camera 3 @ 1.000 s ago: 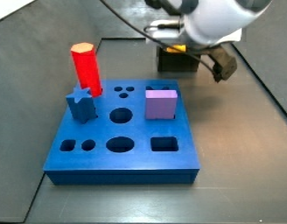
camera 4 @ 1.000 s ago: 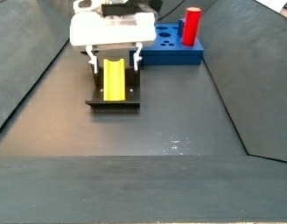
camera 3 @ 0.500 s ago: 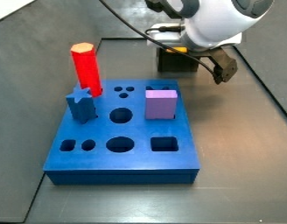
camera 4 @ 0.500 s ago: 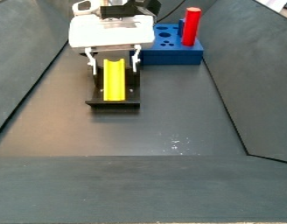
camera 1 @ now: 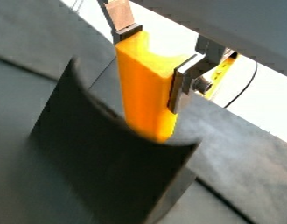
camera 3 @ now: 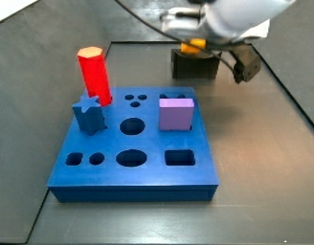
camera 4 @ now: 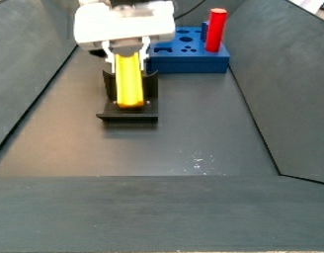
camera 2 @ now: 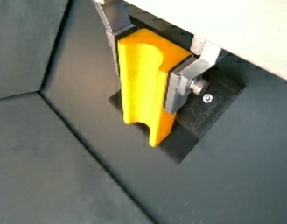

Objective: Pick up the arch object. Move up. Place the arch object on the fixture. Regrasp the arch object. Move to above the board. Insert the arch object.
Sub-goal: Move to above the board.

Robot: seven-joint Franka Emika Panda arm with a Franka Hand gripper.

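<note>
One gripper [camera 2: 152, 70] is present, above the fixture [camera 4: 126, 107], its flat silver fingers [camera 1: 185, 77] clamped on the arch object [camera 1: 147, 87]; both wrist views show a plate pressed against each side of the piece.

Edges and clearance: in a side view the dark floor [camera 4: 178, 148] lies bare near and right of the fixture, bounded by sloping dark walls on both sides. The board [camera 3: 131, 144] sits well apart from the fixture. On the board, left to right: a blue star piece [camera 3: 88, 111], a red cylinder [camera 3: 93, 75] standing upright, and a purple cube [camera 3: 176, 113]; several holes remain open along its near edge.

Markings: no legible writing or labels in any view.

Arch object: smooth yellow-orange block, elongated, with a curved notch visible at its lower end [camera 2: 152, 133]. Whether it touches the fixture cannot be told.
</note>
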